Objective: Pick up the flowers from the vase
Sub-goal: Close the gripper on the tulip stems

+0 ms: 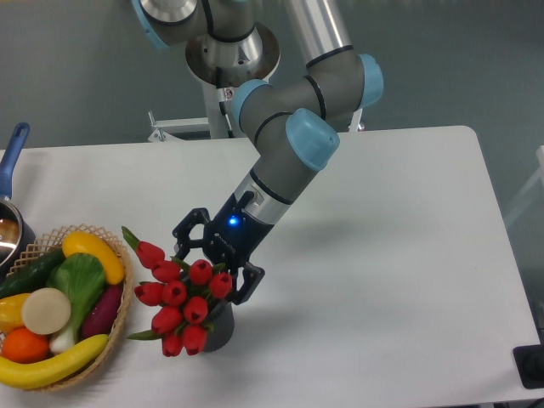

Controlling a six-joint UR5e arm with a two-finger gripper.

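The black two-finger gripper (212,270) hangs with fingers spread wide, straddling the bunch of red tulip flowers (180,297) standing in the dark grey ribbed vase (218,331) just below. Approach looks finished; next it should clench on the stems and lift straight up.

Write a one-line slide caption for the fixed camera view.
Open gripper poised at the red tulip flowers standing in the dark vase, beside a wicker basket.
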